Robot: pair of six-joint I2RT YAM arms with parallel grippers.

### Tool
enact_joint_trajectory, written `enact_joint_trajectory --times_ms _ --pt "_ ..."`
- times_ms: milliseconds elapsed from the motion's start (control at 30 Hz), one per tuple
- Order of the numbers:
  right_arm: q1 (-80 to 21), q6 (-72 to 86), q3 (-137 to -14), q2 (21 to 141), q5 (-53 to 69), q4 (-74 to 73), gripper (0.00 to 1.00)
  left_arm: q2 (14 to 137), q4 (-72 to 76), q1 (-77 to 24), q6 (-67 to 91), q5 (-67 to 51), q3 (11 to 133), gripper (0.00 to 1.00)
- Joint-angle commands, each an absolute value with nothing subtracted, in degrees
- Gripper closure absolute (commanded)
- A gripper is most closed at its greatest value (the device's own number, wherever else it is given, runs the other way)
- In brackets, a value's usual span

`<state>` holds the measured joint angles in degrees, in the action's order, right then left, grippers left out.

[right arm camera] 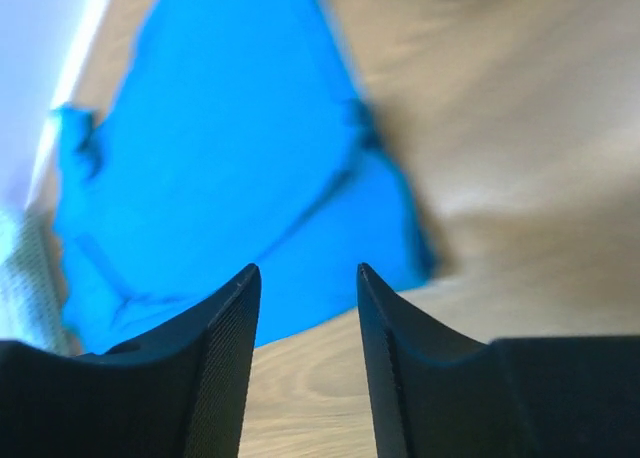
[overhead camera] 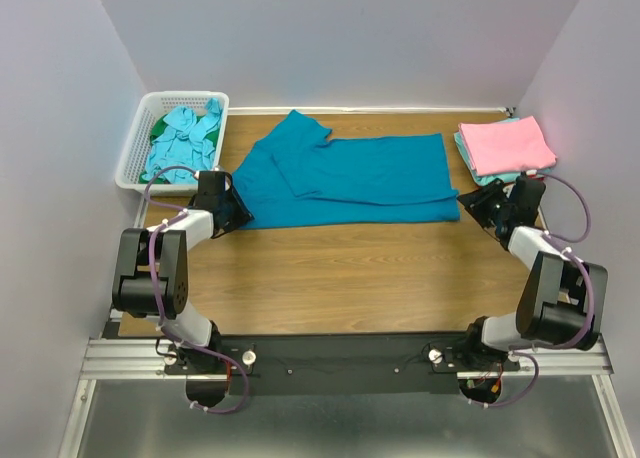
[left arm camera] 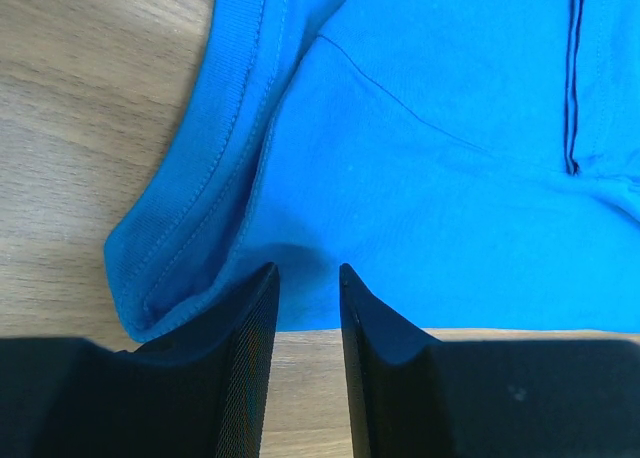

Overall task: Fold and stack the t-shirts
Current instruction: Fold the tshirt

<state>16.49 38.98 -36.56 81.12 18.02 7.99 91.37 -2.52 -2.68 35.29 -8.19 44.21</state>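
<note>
A deep teal-blue t-shirt (overhead camera: 350, 178) lies flat across the back of the wooden table (overhead camera: 350, 278), with a sleeve folded over its top. My left gripper (overhead camera: 232, 206) sits at the shirt's near-left corner. In the left wrist view the gripper (left arm camera: 307, 270) is open, its tips just reaching the edge of the shirt (left arm camera: 450, 208), with bare wood between the fingers. My right gripper (overhead camera: 472, 204) is at the shirt's near-right corner. In the right wrist view the gripper (right arm camera: 306, 268) stands open just short of the blurred shirt (right arm camera: 230, 148).
A white slotted basket (overhead camera: 130, 163) at the back left holds light aqua shirts (overhead camera: 190, 133) and a green one (overhead camera: 160, 128). At the back right a folded pink shirt (overhead camera: 505, 143) tops a pale turquoise one (overhead camera: 478, 176). Grey walls close in on both sides.
</note>
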Motion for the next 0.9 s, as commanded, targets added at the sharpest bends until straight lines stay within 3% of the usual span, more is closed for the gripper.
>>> enact_joint_trajectory --times_ms 0,133,433,667,867 --pt "14.2 40.6 -36.5 81.5 31.3 17.2 0.47 91.3 -4.7 -2.3 34.0 -6.9 43.2 0.61" --pt "12.4 44.2 -34.1 86.8 39.4 28.3 0.44 91.1 -5.0 -2.3 33.8 -6.7 43.3 0.61" --pt "14.8 46.4 -31.2 100.1 37.3 30.1 0.44 91.8 -6.4 -1.9 33.6 -6.3 43.2 0.61" --pt "22.8 48.5 -24.5 97.9 34.3 28.0 0.44 90.3 -9.6 -0.9 33.0 -5.8 41.2 0.61" --pt "25.3 43.3 -23.8 90.8 30.1 16.6 0.44 84.7 -11.6 -0.5 33.4 -6.5 37.3 0.61"
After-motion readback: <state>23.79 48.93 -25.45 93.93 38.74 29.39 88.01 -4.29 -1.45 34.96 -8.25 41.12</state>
